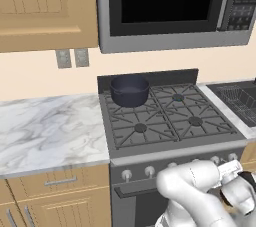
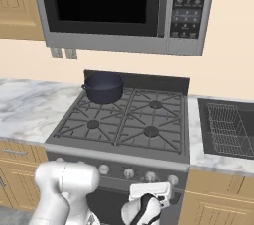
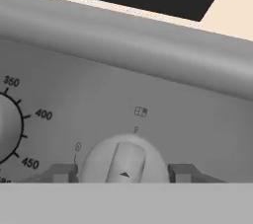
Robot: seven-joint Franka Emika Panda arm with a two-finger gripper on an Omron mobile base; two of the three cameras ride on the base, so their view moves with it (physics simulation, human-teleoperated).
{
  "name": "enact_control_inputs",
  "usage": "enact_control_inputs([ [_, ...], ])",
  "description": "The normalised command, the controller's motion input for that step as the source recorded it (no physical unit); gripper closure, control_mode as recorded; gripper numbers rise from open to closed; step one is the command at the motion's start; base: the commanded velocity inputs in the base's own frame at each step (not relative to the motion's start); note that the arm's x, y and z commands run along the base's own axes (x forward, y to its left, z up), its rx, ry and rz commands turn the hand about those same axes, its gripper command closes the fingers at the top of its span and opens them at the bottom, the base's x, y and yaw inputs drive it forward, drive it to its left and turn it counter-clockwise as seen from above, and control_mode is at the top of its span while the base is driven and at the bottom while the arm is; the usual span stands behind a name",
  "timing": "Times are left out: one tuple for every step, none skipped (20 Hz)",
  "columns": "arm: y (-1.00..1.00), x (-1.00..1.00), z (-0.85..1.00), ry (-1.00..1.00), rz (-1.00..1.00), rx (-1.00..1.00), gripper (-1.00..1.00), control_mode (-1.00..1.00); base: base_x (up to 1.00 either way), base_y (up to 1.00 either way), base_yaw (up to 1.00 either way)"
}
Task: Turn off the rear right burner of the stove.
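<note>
Stove (image 3: 148,70) knob (image 3: 122,161) between the narrowed fingers (image 3: 62,172): rigid, smooth, likely slippery; best pinched across its raised centre ridge.

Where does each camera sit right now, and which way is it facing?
Left base view: behind the arm to its left, facing forward and down on the grey steel four-burner stove; white arm at lower right.
Right base view: behind to its right, same stove, arm at lower left.
Hand view: on the hand, facing the round silver knob between the dark fingers.
Both base views share the dark blue-grey pot.
</note>
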Motion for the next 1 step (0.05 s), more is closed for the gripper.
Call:
enact_control_inputs([
  [0.00,0.00,0.00,0.11,-0.07,0.30,1.00,-1.00,0.00,0.00,0.00],
])
